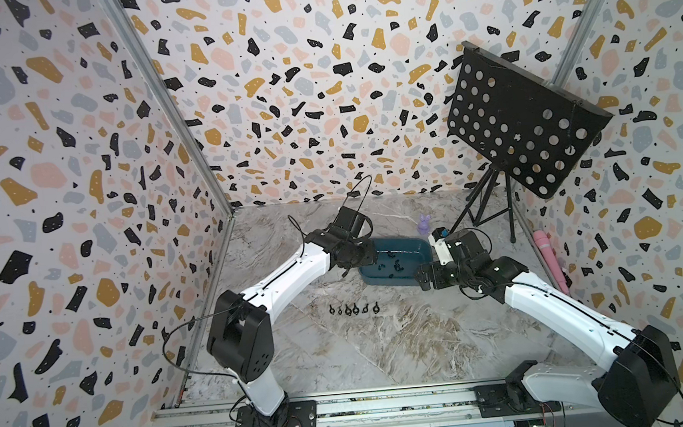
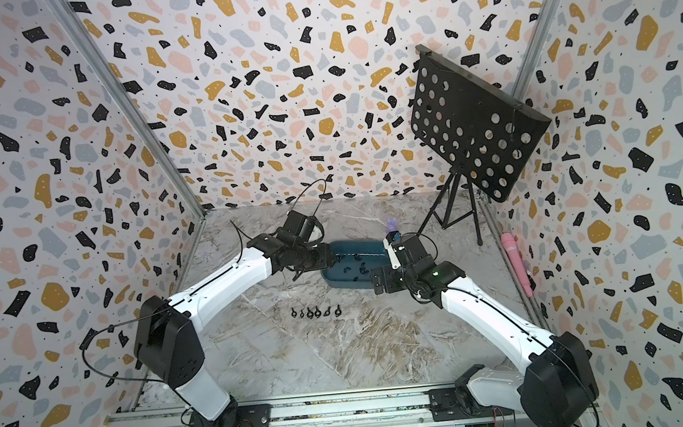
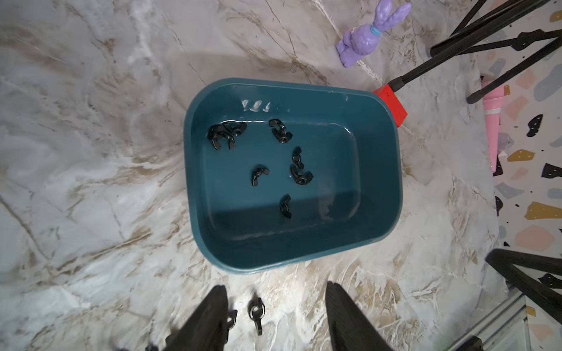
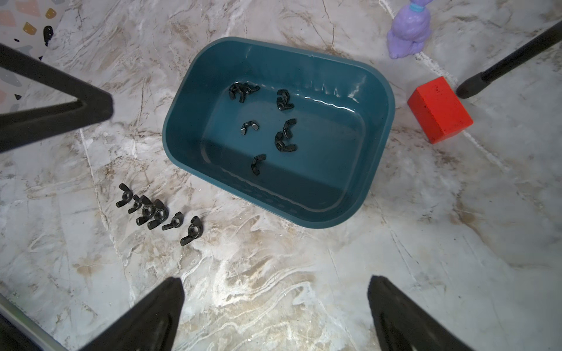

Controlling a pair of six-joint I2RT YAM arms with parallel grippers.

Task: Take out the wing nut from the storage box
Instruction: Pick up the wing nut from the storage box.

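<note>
Set-down done, we judge: left fingers (image 3: 209,322) apart over wing nut (image 3: 256,313) on worktop (image 3: 91,182), right fingers (image 4: 152,316) apart. Next: another from storage box (image 3: 380,182).

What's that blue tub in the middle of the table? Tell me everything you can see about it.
The storage box is a shallow, dark teal tub of smooth, glossy plastic, rectangular with rounded corners and plain walls, and open on top. It sits flat on the marble-patterned table. Several small black wing nuts lie loose on its floor, mostly toward one end; the rest of the floor is bare. A red block stands near one corner without touching it. Nothing else is seen touching it.
</note>
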